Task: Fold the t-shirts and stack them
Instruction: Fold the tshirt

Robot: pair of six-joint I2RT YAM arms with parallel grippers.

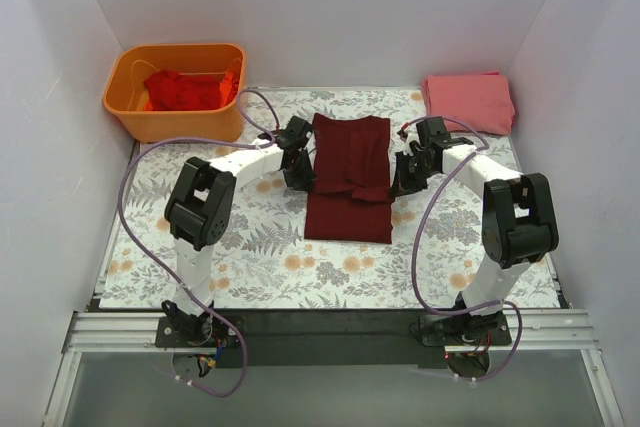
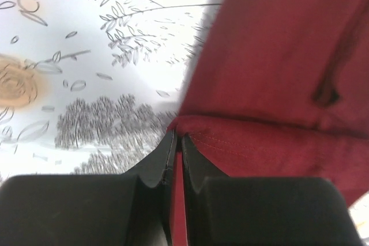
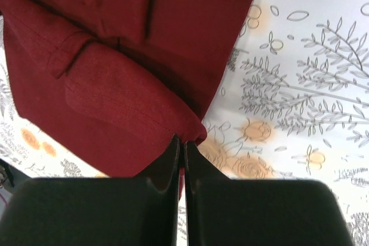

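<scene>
A dark maroon t-shirt point(image 1: 349, 177) lies lengthwise in the middle of the floral cloth, its sleeves folded inward. My left gripper point(image 1: 299, 173) is shut on the shirt's left edge, and the pinched fabric point(image 2: 242, 142) shows between the fingers in the left wrist view. My right gripper point(image 1: 404, 179) is shut on the shirt's right edge, where a fold of fabric point(image 3: 144, 108) sits in the jaws. A folded salmon-pink t-shirt point(image 1: 469, 101) lies at the back right. Bright red shirts point(image 1: 183, 90) are heaped in the orange bin.
The orange plastic bin point(image 1: 175, 119) stands at the back left corner. White walls close in the table on three sides. The floral tablecloth point(image 1: 260, 237) covers the work surface. Purple cables loop beside both arms.
</scene>
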